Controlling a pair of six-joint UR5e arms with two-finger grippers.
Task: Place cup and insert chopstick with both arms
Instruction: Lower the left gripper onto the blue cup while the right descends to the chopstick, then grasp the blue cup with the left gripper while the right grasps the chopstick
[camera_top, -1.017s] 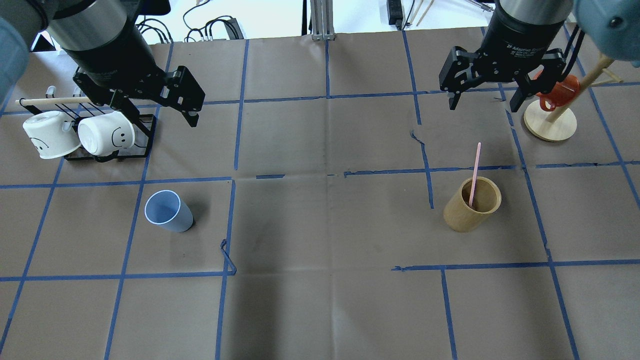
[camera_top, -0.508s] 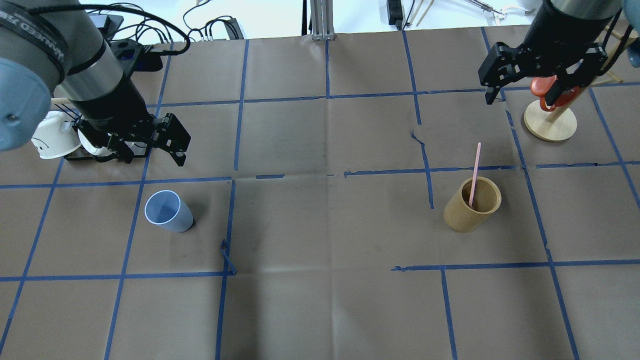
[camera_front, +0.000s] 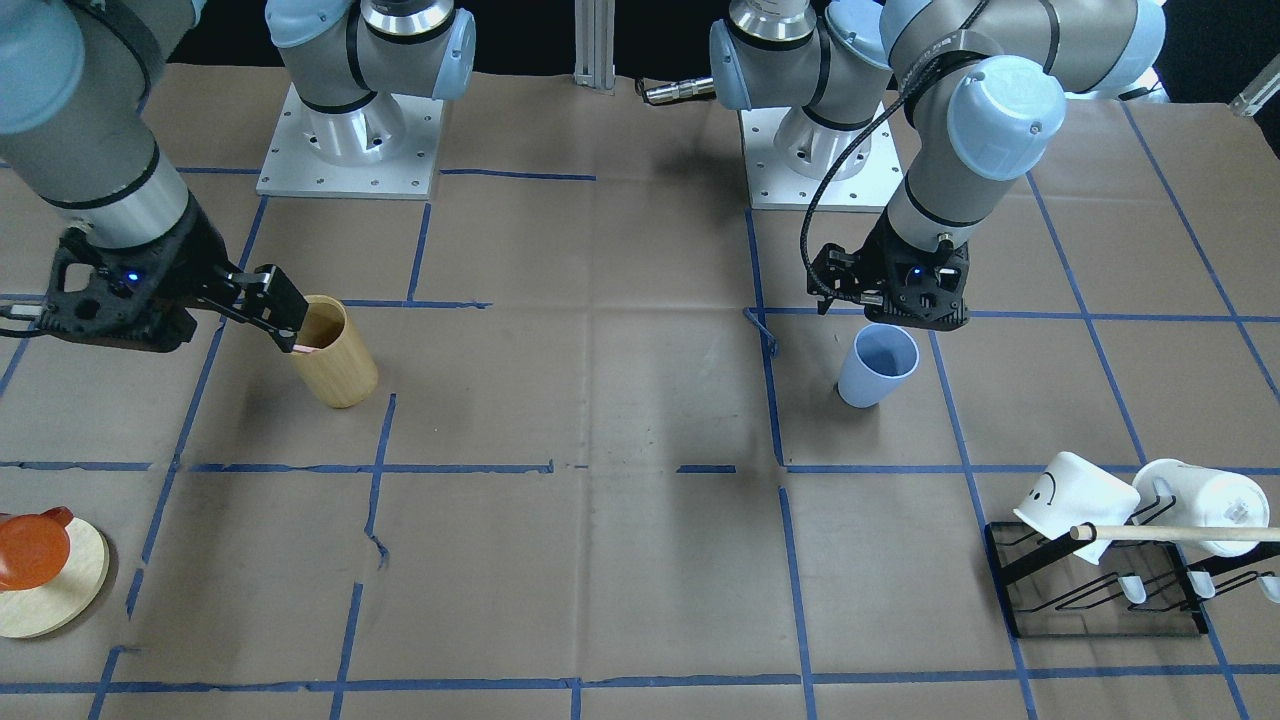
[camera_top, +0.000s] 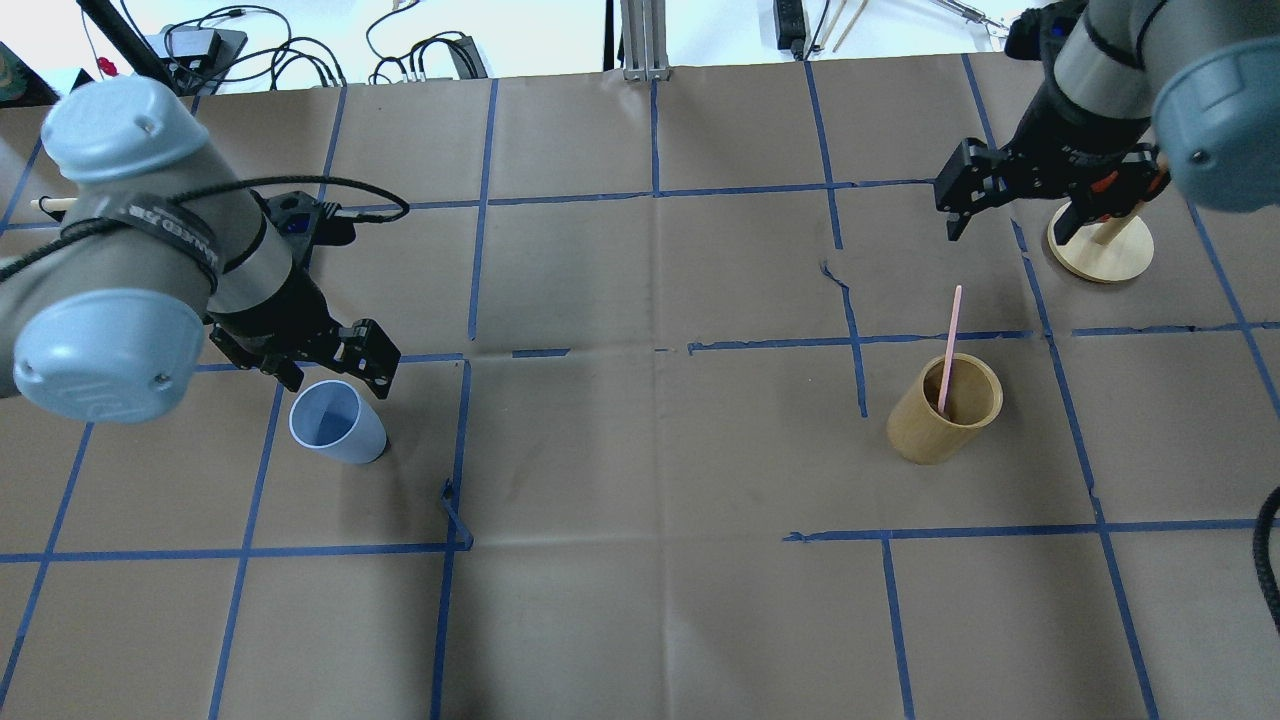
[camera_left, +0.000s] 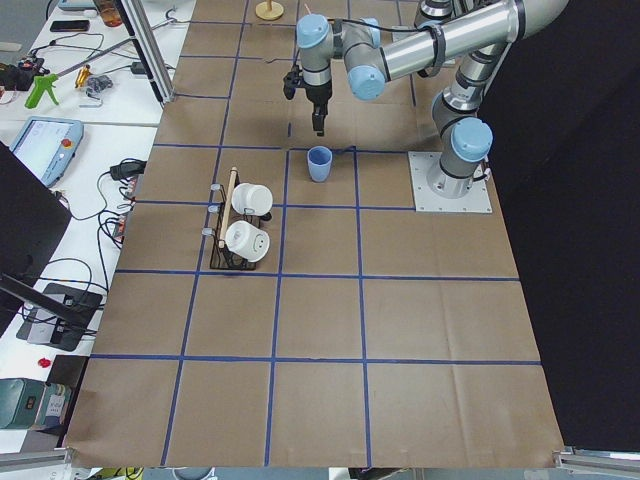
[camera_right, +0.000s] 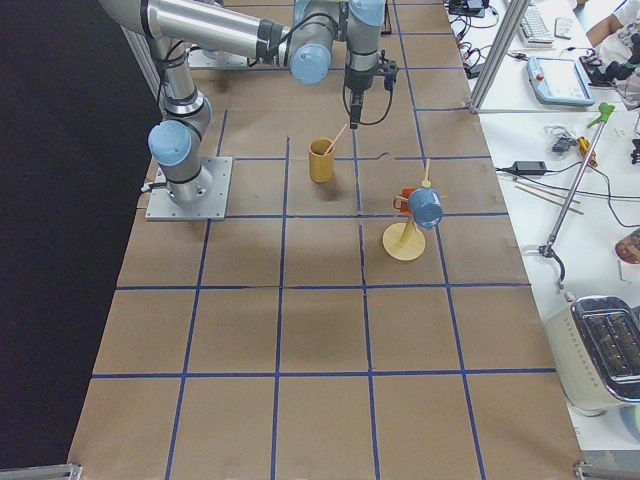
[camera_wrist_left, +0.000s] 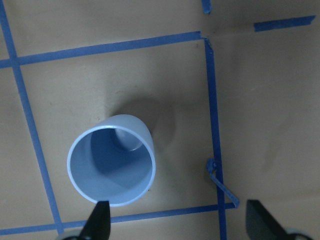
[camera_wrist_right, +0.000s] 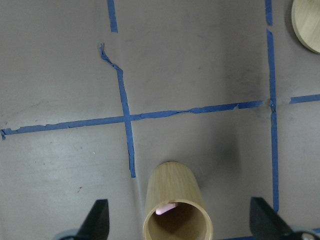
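The pale blue cup (camera_top: 337, 424) stands upright on the table's left side; it also shows in the front view (camera_front: 877, 366) and the left wrist view (camera_wrist_left: 111, 167). My left gripper (camera_top: 335, 372) is open and hovers just behind and above the cup, not touching it. The pink chopstick (camera_top: 948, 345) leans inside the tan wooden cylinder (camera_top: 944, 408) on the right side. My right gripper (camera_top: 1010, 212) is open and empty, above the table behind the cylinder. In the right wrist view the cylinder (camera_wrist_right: 176, 210) lies between the open fingers, with the pink tip (camera_wrist_right: 165, 209) inside.
A black rack (camera_front: 1100, 600) with two white mugs and a wooden rod (camera_front: 1170, 533) stands at the far left. A round wooden stand (camera_top: 1100, 248) with an orange cup (camera_front: 30, 550) stands at the far right, close to my right gripper.
My left arm has moved from the mug rack toward the near side, to just above the blue cup. My right gripper has moved slightly nearer and lower. Both stayed open.
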